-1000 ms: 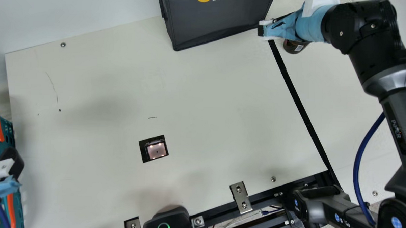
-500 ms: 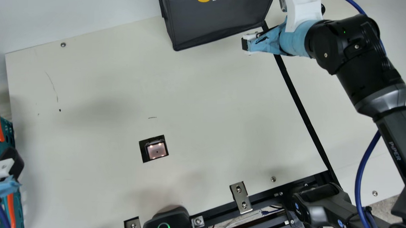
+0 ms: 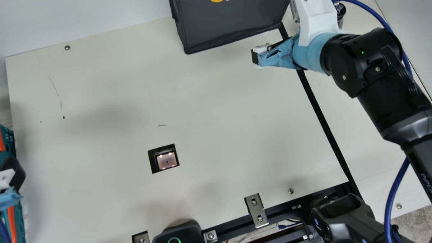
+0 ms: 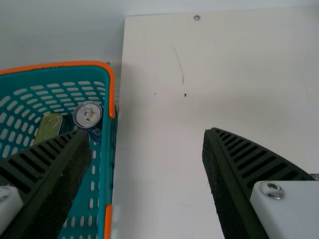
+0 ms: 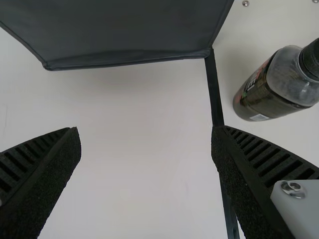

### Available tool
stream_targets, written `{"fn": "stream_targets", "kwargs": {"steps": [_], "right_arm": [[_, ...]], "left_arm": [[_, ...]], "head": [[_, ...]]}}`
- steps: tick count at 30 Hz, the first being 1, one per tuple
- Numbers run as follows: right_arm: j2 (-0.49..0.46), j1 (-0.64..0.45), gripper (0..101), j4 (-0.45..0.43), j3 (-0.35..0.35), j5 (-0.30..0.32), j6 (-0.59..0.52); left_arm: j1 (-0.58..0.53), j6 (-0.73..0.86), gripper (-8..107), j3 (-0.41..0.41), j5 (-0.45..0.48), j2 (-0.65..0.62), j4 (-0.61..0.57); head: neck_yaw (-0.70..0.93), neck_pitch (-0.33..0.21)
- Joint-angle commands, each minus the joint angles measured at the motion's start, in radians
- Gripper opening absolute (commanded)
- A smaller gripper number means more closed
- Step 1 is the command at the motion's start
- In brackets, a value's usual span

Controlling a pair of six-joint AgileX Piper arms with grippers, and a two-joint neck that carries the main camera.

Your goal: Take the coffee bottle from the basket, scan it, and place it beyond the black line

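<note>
Since your bottle (image 5: 271,92) looks to be standing upright past the line (image 3: 323,121), the coming move is probably just backing off; going by the main view with 12 at its top, the bottle is around 2 o'clock from the right gripper's (image 3: 256,57) tips, beside its outer finger and not touching it; long axis straight up off the table, I'd say, so a sideways bump is what would topple it.

Your right gripper is spread wide with nothing in it; it's way nearer than the left gripper (image 4: 147,133), which is over by the basket (image 4: 106,149) around 8 o'clock, also released and holding nothing.

If it were me, I'd pull the right arm back toward 5 o'clock; don't swing up to 2; the white mount looks close to the cap, so give it room.
</note>
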Motion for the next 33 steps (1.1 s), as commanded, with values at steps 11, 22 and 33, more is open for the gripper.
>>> {"fn": "stream_targets", "kwargs": {"steps": [11,22,33], "right_arm": [[-0.215,-0.035,91,0.046,-0.032,0.158,-0.095],[-0.407,-0.064,91,0.084,-0.060,0.301,-0.173],[-0.508,-0.078,91,0.103,-0.074,0.382,-0.212]], "left_arm": [[-0.069,-0.086,90,-0.214,0.219,-0.036,0.053],[-0.133,-0.164,90,-0.400,0.409,-0.070,0.101],[-0.133,-0.164,90,-0.400,0.411,-0.070,0.100]], "head": [[0.300,-0.027],[0.347,-0.027],[0.347,-0.027]]}}
